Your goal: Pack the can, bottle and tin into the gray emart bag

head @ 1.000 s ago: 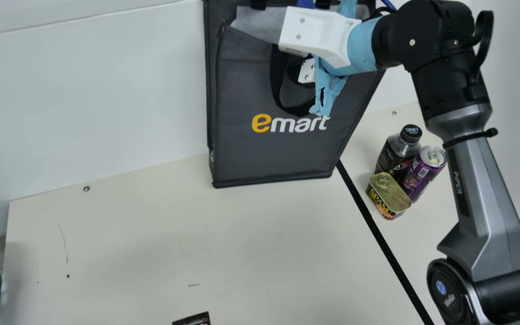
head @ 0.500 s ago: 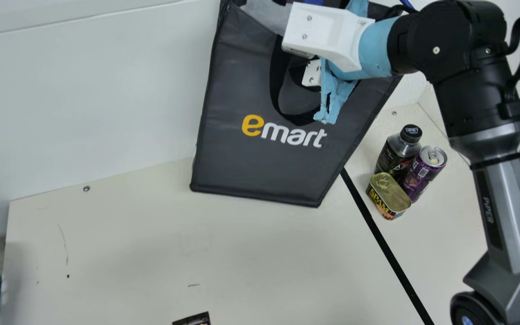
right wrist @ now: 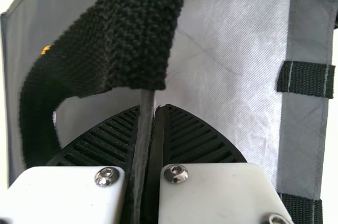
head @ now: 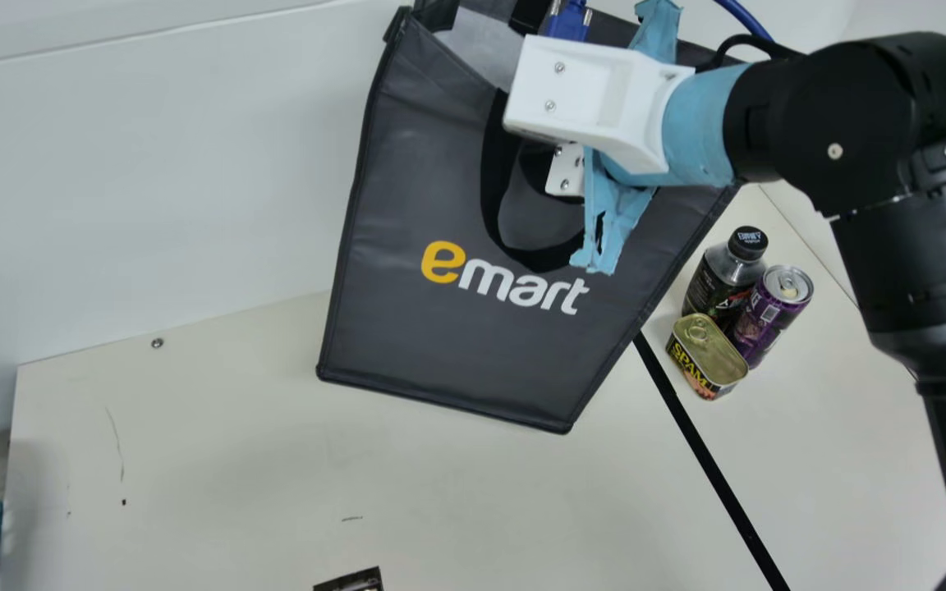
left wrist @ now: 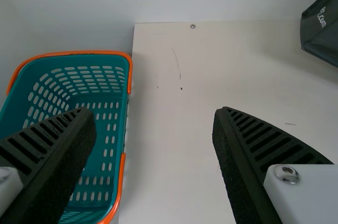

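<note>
My right gripper (head: 559, 123) is at the top of the gray emart bag (head: 473, 328), which hangs tilted in front of the wall. In the right wrist view my right gripper (right wrist: 153, 129) is shut on the rim of the bag (right wrist: 232, 60), beside a black handle strap. On the table's right side the bottle (head: 723, 283), the purple can (head: 771, 308) and the SPAM tin (head: 707, 355) stand close together. In the left wrist view my left gripper (left wrist: 153, 134) is open, with nothing between its fingers.
A teal basket (left wrist: 105, 129) with orange handles stands at the table's left edge. A black strip (head: 711, 460) runs along the table left of the three items. A small dark object (head: 351, 581) lies at the near edge.
My right arm has moved toward the near side with the bag, which has shifted down in the main view and tilted. The can, bottle and tin have stayed in place.
</note>
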